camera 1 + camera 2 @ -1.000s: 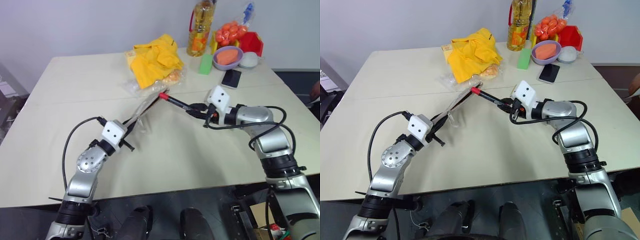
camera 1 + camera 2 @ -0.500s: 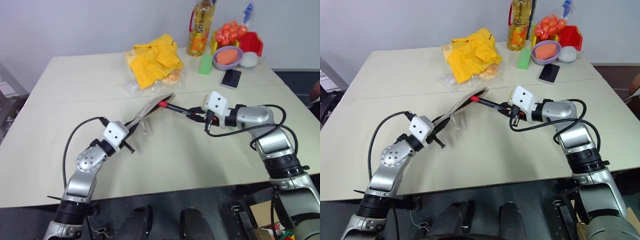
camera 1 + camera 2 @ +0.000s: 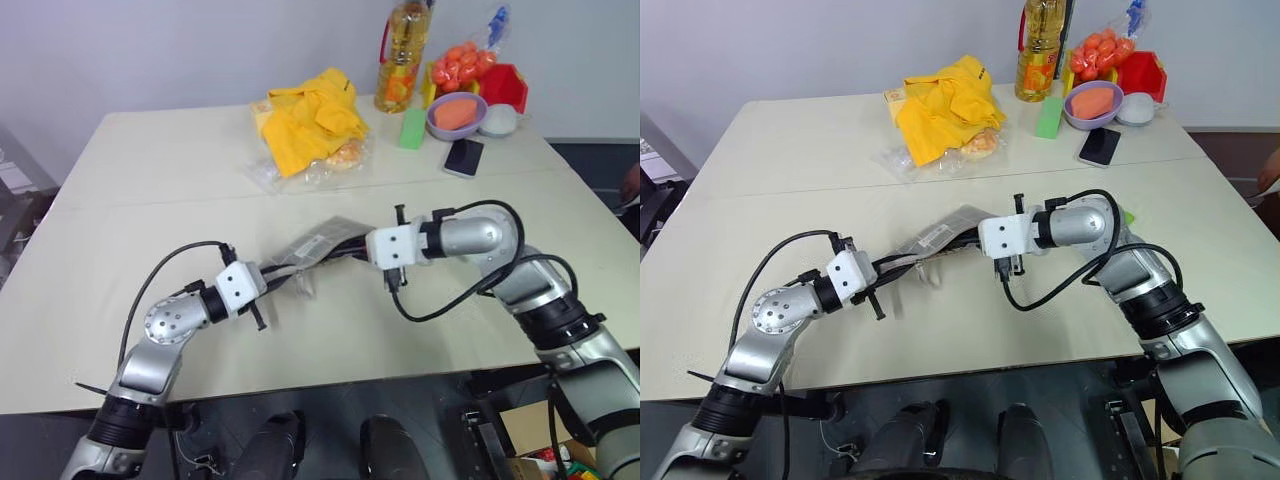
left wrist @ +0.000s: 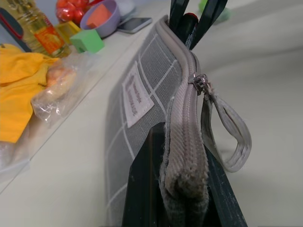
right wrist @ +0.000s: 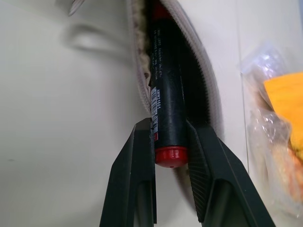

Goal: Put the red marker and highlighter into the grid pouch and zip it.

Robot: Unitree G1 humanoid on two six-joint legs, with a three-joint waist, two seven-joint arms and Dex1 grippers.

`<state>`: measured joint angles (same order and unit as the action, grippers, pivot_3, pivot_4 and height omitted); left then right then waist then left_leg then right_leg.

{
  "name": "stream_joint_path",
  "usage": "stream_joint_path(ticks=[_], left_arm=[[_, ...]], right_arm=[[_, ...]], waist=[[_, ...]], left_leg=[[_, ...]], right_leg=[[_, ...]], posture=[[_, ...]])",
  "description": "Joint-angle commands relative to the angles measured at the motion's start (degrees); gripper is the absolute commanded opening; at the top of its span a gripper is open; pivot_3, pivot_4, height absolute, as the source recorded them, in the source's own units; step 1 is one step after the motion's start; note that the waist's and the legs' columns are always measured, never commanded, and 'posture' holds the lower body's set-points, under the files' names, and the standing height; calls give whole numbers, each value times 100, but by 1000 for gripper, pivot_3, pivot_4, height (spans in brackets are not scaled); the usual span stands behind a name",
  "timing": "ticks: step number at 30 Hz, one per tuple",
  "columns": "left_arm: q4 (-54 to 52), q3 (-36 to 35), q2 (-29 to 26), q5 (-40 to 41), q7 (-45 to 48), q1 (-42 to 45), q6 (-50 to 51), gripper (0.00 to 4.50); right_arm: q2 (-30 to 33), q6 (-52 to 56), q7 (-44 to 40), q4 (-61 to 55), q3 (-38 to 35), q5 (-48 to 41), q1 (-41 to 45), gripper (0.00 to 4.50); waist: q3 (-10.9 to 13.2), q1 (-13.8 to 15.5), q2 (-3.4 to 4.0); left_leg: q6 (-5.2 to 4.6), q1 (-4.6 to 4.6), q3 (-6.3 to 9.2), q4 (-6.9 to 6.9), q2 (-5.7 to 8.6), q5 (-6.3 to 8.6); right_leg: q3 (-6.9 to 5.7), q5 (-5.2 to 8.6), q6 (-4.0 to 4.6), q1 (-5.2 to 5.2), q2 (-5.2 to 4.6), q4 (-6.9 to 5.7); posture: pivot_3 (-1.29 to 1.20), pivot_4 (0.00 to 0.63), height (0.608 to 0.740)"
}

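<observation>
Left gripper point(image 3: 272, 279) is clamped on the near end of the grid pouch point(image 3: 318, 245), both black fingers point(image 4: 142, 189) pinching the zipper seam, so the pouch stands on edge above the table point(image 3: 150, 200). The pouch's long axis runs from this gripper toward the right gripper, white label on the side facing the far clutter, wrist loop point(image 4: 232, 137) hanging off the zipper pull on the other side. Bare tabletop on the robot's side of the left gripper and out toward the table's left edge; plenty of room there.

Right gripper point(image 3: 352, 250) sits just beyond the pouch's far end, fingers closed on the red marker point(image 5: 165, 99). It grips the marker at its red tail end; the black barrel runs straight ahead along the fingers, in line with the pouch's long axis, and most of it is already inside the open zipper mouth, zipper teeth on both sides.

Beyond both grippers: a yellow cloth point(image 3: 305, 120) on a clear plastic bag, well apart. Further right at the far edge, an oil bottle point(image 3: 398, 60), a green block point(image 3: 411, 128), a purple bowl point(image 3: 456, 115) and a phone point(image 3: 464, 156). On the tabletop right of the right gripper lies the green highlighter, partly hidden by the right arm.
</observation>
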<state>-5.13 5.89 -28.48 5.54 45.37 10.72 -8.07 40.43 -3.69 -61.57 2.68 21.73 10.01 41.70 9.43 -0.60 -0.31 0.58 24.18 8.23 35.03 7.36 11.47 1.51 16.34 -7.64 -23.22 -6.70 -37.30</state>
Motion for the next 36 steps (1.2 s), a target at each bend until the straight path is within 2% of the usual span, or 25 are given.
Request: stream_joint_path(ticks=[1,4,6,7,8,9,14,17,20,22,26,29,36], left_arm=[[-184,-34,-14,157,69,111,-85,0],[-219,-43,-14,148,53,72,-65,0],[-244,-50,-10,128,21,32,-43,0],[-251,-53,-5,116,1,14,-35,0],[-251,-59,0,81,-47,-13,-19,0],[-240,-66,6,49,-98,-34,-7,0],[-184,-157,234,42,-555,-57,174,0],[-140,-132,460,8,-817,9,275,0],[-120,2,659,-88,-992,49,327,0],[-29,94,788,-149,-1069,103,319,0],[293,139,1048,-196,-1213,305,285,0],[493,203,1169,-216,-1220,439,202,0],[749,295,1289,-237,-1155,610,25,0]], right_arm=[[-87,-123,-25,-77,-88,9,249,368],[-97,-6,-49,-108,-155,-32,238,1811],[-104,33,14,-146,-263,-76,216,2942],[-102,74,45,-168,-335,-119,203,3336],[-96,231,52,-221,-505,-306,166,3938],[-76,394,59,-265,-681,-489,134,4344],[0,1716,267,-299,-1836,-1528,-219,4344],[31,2268,778,75,-2362,-1599,-485,4344],[24,3469,1418,340,-2869,-1734,-634,4438],[-66,4152,2134,354,-3210,-1642,-751,4438],[-604,5569,3669,57,-3802,-1446,-742,4438],[-958,6413,4767,-77,-3958,-1041,-643,4438],[-1981,8135,6057,289,-5225,-1132,323,4438]], waist=[[0,-6,0],[0,-7,0],[0,-7,0],[0,-7,0],[0,-6,0],[0,-6,0],[0,26,0],[0,55,-3],[1,105,-1],[0,128,-1],[-1,125,1],[-1,126,1],[-3,110,5]], left_leg=[[0,0,0,0,0,0],[0,0,1,-1,-1,0],[0,0,1,-1,-1,0],[0,0,1,-1,-1,0],[0,0,1,-1,-1,0],[0,0,1,-1,-1,0],[-1,0,3,0,0,1],[-2,0,6,3,1,1],[-2,0,2,5,1,1],[-2,1,0,4,1,1],[-1,8,-2,5,1,0],[0,10,-2,7,1,-1],[4,15,-3,9,2,-4]], right_leg=[[0,0,0,0,1,0],[0,0,0,-1,1,0],[0,0,0,-1,1,-1],[0,0,0,-1,1,0],[0,0,0,-1,1,0],[0,0,0,-1,1,0],[0,0,0,2,-1,1],[-2,0,0,7,-1,2],[0,-1,1,5,-2,1],[1,-1,1,3,-3,0],[3,-1,1,-5,-3,-2],[3,-1,1,-8,-3,-6],[5,-1,1,-16,-1,-19]], posture=[[0,150,740],[0,150,740],[0,150,740],[0,150,740],[0,150,740],[0,150,740],[0,150,740],[0,150,740],[0,150,740],[0,150,740],[0,150,740],[0,150,740],[0,150,740]])
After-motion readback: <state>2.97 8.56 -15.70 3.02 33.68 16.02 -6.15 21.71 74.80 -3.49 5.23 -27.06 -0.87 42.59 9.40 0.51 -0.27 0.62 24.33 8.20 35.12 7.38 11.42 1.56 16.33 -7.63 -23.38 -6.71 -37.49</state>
